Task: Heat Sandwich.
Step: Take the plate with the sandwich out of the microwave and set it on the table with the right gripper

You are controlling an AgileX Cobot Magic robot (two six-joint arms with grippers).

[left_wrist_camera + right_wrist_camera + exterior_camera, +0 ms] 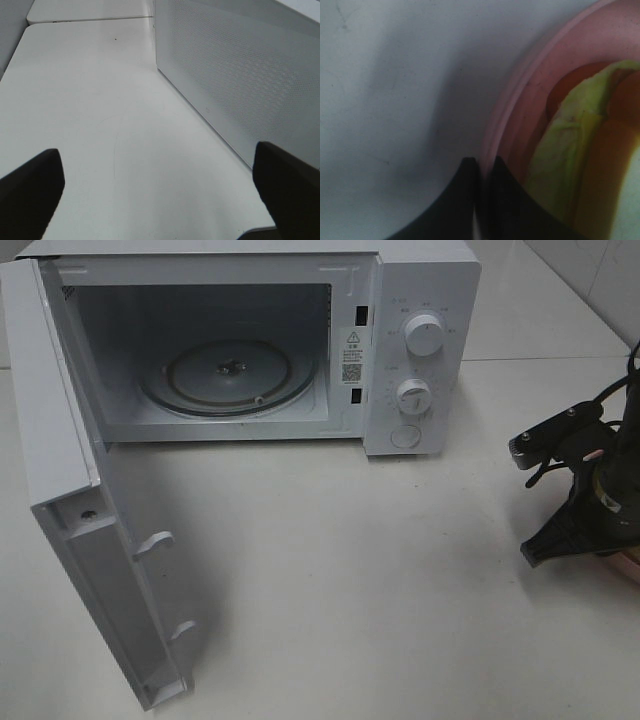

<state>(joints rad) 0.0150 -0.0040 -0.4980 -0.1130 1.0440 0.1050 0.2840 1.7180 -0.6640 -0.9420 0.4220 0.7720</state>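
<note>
The sandwich (562, 150), showing a yellow-green layer and orange crust, lies on a round pink plate (530, 95). My right gripper (481, 172) is shut on that plate's rim, its two black fingers pinched together with the rim between them. From the exterior high camera, the right arm (590, 480) sits at the far right edge, with a sliver of the plate (628, 566) under it. The sandwich itself is hidden there. My left gripper (159, 200) is open and empty above the white table, beside a perforated white wall (240, 75). It is out of the exterior view.
The white microwave (420, 300) stands at the back with its door (90, 570) swung wide toward the front left. Its glass turntable (230, 375) is bare. Two knobs (423, 337) are on its right panel. White table (350, 570) lies between microwave and right arm.
</note>
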